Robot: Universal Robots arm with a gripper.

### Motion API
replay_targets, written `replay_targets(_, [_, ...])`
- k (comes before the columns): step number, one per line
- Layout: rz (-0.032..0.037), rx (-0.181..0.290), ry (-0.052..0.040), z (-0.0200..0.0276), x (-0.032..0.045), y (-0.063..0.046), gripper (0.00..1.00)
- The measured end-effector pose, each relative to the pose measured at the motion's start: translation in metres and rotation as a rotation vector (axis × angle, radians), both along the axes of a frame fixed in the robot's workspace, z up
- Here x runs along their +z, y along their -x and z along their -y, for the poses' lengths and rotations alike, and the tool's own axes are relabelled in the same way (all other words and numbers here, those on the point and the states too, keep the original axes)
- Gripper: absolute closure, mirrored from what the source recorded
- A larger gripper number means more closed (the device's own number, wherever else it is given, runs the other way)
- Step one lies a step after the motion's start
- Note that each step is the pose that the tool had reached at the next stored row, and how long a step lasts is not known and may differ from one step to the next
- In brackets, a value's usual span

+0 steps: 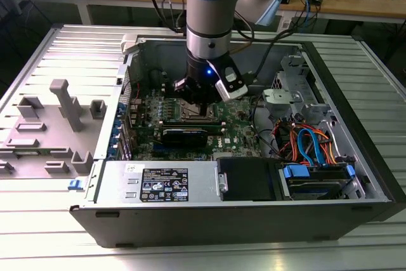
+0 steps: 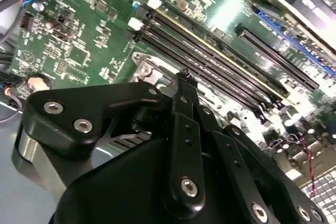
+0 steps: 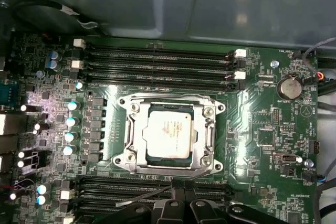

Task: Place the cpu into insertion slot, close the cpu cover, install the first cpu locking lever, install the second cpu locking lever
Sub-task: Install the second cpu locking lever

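The cpu (image 3: 169,132), a silvery square chip, lies flat in the insertion slot (image 3: 218,109) on the green board. The cpu cover (image 3: 206,135), a silver frame, lies down around the chip. A thin silver lever rod (image 3: 142,199) slants over the memory slots, and one end meets my fingertips. My gripper (image 3: 178,186) is shut and hovers just beside the socket's edge. In the second wrist view the black fingers (image 2: 185,108) are pressed together near a socket corner (image 2: 144,69). In the exterior view the gripper (image 1: 202,112) hangs low over the socket inside the open computer case.
Long black memory slots (image 3: 157,59) flank the socket on both sides. A black card (image 1: 184,134) sits in front of it in the exterior view. Coloured cables (image 1: 307,141) and a drive cage (image 1: 288,87) fill the exterior view's right. Grey plastic fixtures (image 1: 66,103) stand on the table at its left.
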State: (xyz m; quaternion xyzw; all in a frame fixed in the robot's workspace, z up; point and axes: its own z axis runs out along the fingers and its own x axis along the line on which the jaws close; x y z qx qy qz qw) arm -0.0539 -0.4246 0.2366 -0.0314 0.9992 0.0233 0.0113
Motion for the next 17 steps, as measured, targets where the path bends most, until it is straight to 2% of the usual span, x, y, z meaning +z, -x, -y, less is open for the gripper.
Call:
replay_targets(4, [0.0000, 0.000, -0.0044, 0.0031, 0.0000, 0.003, 0.89])
replay_targets(9, [-0.0001, 0.000, -0.0194, 0.0052, 0.0000, 0.011, 0.89])
replay_targets(17, [-0.0001, 0.000, -0.0206, 0.0053, 0.0000, 0.012, 0.89])
